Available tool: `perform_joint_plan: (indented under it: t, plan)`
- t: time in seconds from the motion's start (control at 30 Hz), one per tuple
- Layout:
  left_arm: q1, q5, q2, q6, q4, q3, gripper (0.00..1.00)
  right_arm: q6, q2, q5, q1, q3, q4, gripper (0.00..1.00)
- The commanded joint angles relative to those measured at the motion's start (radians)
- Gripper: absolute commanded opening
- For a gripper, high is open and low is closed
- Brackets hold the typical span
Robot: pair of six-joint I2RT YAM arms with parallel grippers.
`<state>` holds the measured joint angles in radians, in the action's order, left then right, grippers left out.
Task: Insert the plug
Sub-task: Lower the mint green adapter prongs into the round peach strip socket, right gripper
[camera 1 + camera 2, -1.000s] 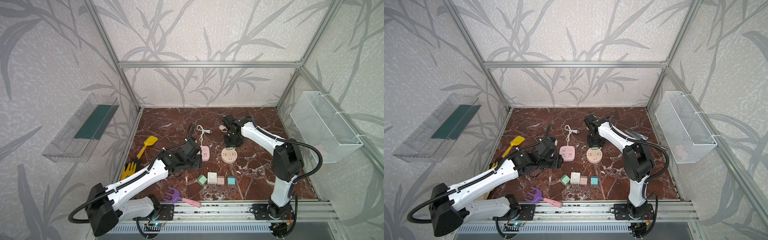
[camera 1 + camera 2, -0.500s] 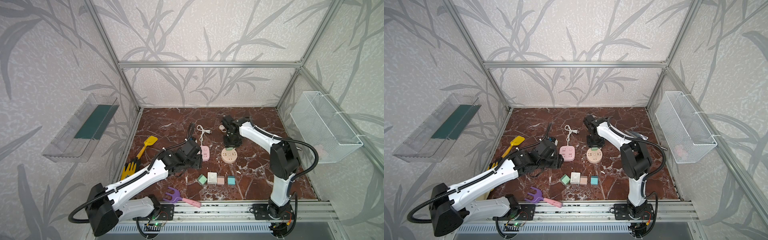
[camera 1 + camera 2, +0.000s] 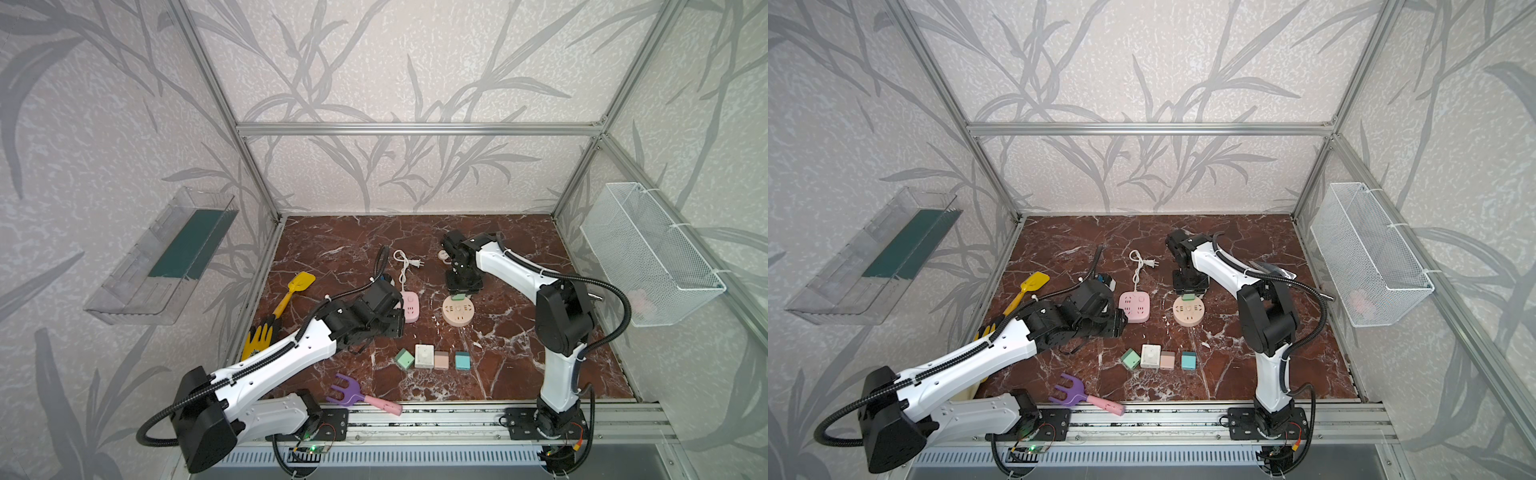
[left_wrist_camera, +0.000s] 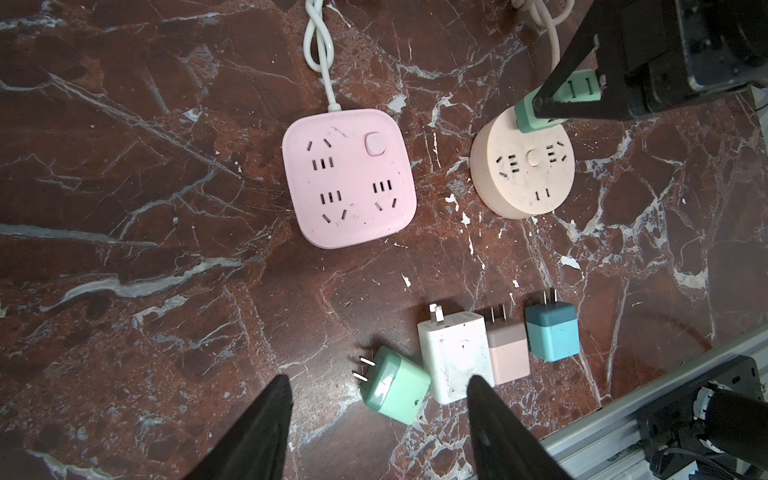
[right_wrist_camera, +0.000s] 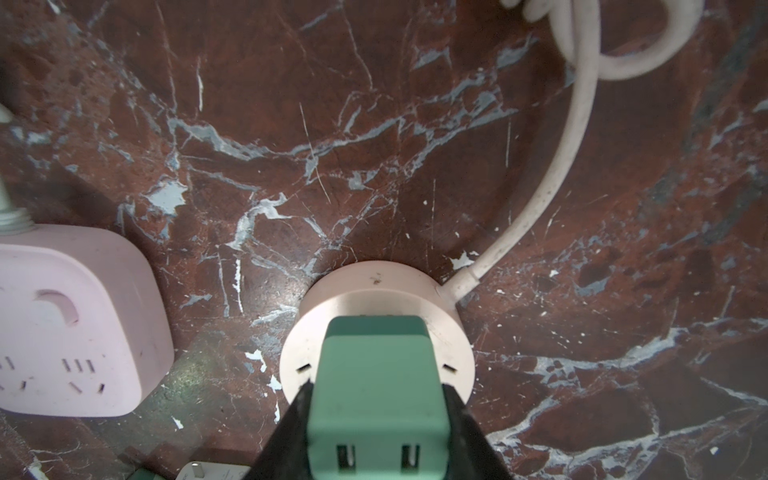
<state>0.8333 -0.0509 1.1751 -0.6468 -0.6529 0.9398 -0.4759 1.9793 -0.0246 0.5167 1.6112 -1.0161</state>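
Left edge of bench (image 3: pixel 519 374): yellow shovel (image 3: pixel 297 286), yellow glove (image 3: pixel 257 340) nearer the front. Front edge, left part: purple rake (image 3: pixel 347 390) with pink handle. Left gripper (image 4: pixel 377 377) hangs over the bench, jaws partly apart, nothing between them. Pink square strip (image 4: pixel 349 178) lies flat mid-bench, white cord running to the back. Toward the front edge is a row of loose chargers: mint charger (image 4: pixel 395 386), white charger (image 4: pixel 455 357), pink charger (image 4: pixel 507 353), blue charger (image 4: pixel 552 332). Round beige socket (image 4: pixel 523 166) sits just right of the pink strip. Right gripper (image 5: pixel 376 390) is clamped on the green plug (image 5: pixel 374 349), which stands on the socket's back part. Prongs hidden; can't tell if seated. Wire basket (image 3: pixel 648 257) on right wall.
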Motion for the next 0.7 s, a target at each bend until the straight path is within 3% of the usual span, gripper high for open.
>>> perform_joint_plan:
  t: [0.0, 0.67]
  plan:
    - [0.006, -0.004, -0.009, 0.001, 0.014, -0.003, 0.65, 0.019, 0.052, 0.026, -0.013, 0.032, -0.021, 0.0]
    - [0.008, 0.013, 0.011, 0.006, 0.039, -0.013, 0.65, 0.037, 0.176, 0.065, -0.024, 0.062, -0.057, 0.0]
